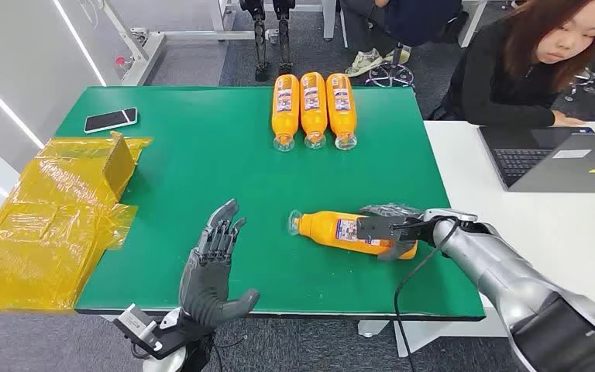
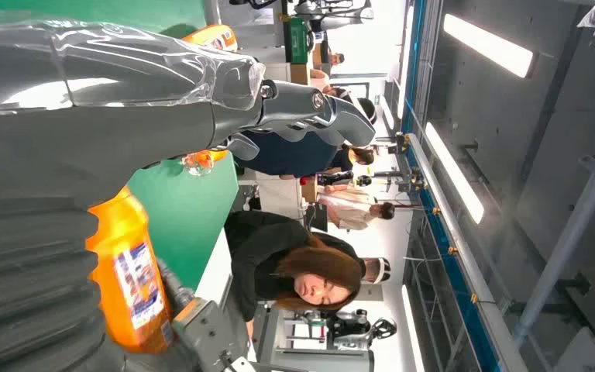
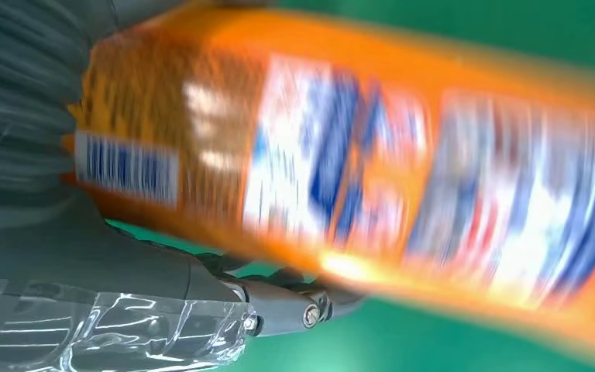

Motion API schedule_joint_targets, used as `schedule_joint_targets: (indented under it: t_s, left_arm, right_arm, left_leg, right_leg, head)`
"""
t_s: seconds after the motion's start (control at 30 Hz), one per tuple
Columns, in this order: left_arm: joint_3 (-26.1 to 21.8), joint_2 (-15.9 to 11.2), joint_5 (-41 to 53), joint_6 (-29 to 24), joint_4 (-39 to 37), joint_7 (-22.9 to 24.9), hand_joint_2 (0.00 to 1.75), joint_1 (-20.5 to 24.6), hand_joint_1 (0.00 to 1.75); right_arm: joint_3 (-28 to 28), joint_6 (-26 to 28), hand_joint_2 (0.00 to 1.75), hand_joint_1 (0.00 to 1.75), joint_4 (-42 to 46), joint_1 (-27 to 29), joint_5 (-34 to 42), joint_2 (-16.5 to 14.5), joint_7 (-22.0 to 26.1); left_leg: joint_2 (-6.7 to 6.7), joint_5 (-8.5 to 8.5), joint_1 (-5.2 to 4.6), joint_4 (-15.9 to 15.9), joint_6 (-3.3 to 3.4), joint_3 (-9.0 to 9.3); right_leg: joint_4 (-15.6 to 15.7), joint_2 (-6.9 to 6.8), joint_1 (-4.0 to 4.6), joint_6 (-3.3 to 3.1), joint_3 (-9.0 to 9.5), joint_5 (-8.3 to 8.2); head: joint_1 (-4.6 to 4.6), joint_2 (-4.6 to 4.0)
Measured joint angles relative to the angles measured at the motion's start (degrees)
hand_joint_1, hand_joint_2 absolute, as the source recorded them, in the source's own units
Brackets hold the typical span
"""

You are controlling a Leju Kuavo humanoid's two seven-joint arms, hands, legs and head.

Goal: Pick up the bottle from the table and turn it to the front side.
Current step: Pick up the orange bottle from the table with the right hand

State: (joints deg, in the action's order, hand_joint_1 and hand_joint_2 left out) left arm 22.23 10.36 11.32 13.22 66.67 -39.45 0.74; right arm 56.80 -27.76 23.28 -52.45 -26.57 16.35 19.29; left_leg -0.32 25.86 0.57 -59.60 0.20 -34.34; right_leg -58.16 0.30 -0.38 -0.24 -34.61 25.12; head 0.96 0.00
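An orange bottle [image 1: 346, 231] lies on its side on the green counter [image 1: 201, 186], gripped at its base by the right hand [image 1: 391, 229]. The left hand [image 1: 213, 267] hovers nearby, fingers spread, holding nothing.

Surface [image 1: 201, 163]: matt green, cloth-like covering, smooth. Bottle [image 1: 333, 229] held by right hand [image 1: 391, 229]: glossy orange plastic, printed label; blurred in right wrist view, label finish hard to judge. Three bottles [image 1: 312, 105] at far edge: same glossy plastic. Yellow wrap [image 1: 42, 225] at left: crinkled, shiny film. Left hand [image 1: 213, 267]: dark matt plastic fingers. Right arm [image 1: 503, 271]: smooth silver metal. Phone [image 1: 111, 119]: glossy screen.
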Motion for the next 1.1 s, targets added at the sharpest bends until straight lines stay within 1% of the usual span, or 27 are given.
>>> schedule_joint_targets:
  t_s: [0.37, 0.47, 0.67, 0.73, 1.1]
  left_arm:
    - [0.0, 0.0, 0.0, 0.2, 0.9, 0.2, 1.75, -0.4, 0.00]
    - [0.0, 0.0, -0.1, 0.2, 0.9, 0.2, 1.75, -0.5, 0.00]
    - [-0.1, -0.1, -0.2, 0.1, 1.3, 0.2, 1.75, -1.1, 0.00]
    - [-0.1, -0.1, -0.2, 0.1, 1.6, 0.2, 1.75, -1.4, 0.00]
    - [-0.9, -0.1, -0.2, 0.0, 2.0, 0.2, 1.75, -1.7, 0.00]
  right_arm:
    - [0.6, 0.5, 1.75, 1.75, -0.1, 0.1, 0.6, 0.0, 0.2]
    - [0.6, 1.9, 1.75, 1.75, 0.0, 0.1, 0.7, 0.0, 0.3]
    - [0.7, 7.1, 1.75, 1.75, 1.4, 0.2, 0.7, 0.0, 0.4]
    - [0.8, 8.2, 1.75, 1.75, 2.0, 0.3, 0.8, 0.0, 0.4]
    - [1.0, 8.7, 1.75, 1.75, 3.3, 0.5, 0.8, 0.0, 0.4]
  left_leg:
    - [0.13, -0.01, 0.00, 0.0, 0.01, 0.15]
    - [0.13, -0.01, 0.00, 0.0, 0.01, 0.16]
    - [0.10, -0.05, -0.01, 0.0, 0.04, 0.06]
    - [0.07, -0.08, -0.01, 0.0, 0.05, -0.04]
    - [0.06, -0.11, -0.01, 0.0, 0.02, -0.25]
  right_leg:
    - [0.0, 0.10, 0.00, 0.03, 0.15, -0.09]
    - [0.0, 0.11, 0.00, 0.03, 0.16, -0.10]
    - [0.0, 0.08, -0.01, 0.04, 0.10, -0.12]
    - [0.0, 0.06, -0.01, 0.06, 0.01, -0.16]
    - [0.0, 0.06, -0.01, 0.04, -0.20, -0.18]
  head:
    - [0.00, 0.00]
    - [-0.01, 0.00]
    - [-0.01, 0.00]
    - [-0.01, 0.00]
    - [0.00, 0.00]
